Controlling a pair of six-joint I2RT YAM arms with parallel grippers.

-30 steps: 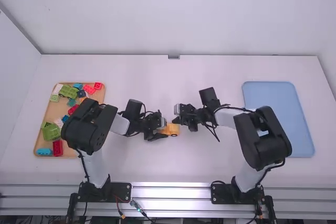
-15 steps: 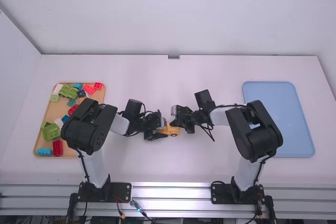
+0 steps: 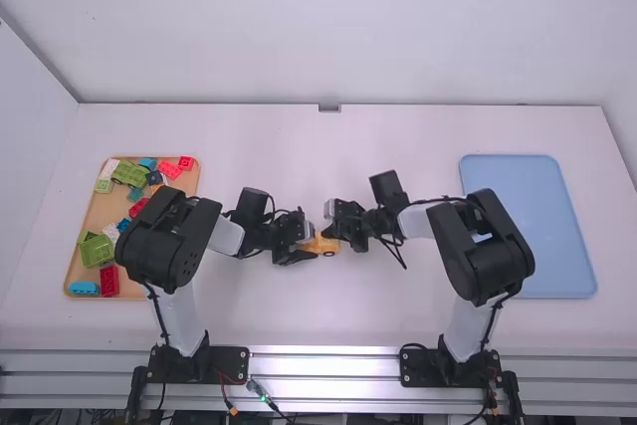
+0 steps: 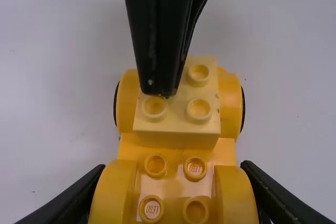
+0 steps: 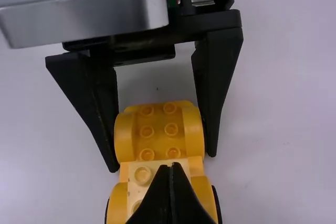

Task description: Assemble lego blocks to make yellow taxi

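High view: at the near edge stand the left arm (image 3: 179,320) and the right arm (image 3: 468,335), both bent inward so that their grippers meet low over the middle of the white table (image 3: 249,136); between them lies the yellow car (image 3: 330,245), its long axis running left to right, more or less in line with both wrists.

The left gripper (image 4: 174,171) clasps the car's left end, one finger along the near side and one along the far side; it points right and seems to serve as the clamp; the right gripper (image 5: 171,167) points left, its fingertips brought together with nothing between them; they sit over the pale yellow block (image 4: 177,121) on the right part of the car, off its middle, towards its far side, hiding a stud there; whether they touch it I cannot tell.

The coming move, I judge, turns on that offset: the block lies right under the right gripper, so that arm is the one to press straight down while the left one braces; a push only on the far side could tip the block, so a second press nearer its middle may be wise; the block looks seated or nearly so.

Farther out, the tan tray (image 3: 74,264) of loose bricks (image 3: 98,250) lies at the left; the blue tray (image 3: 537,226) lies at the right.
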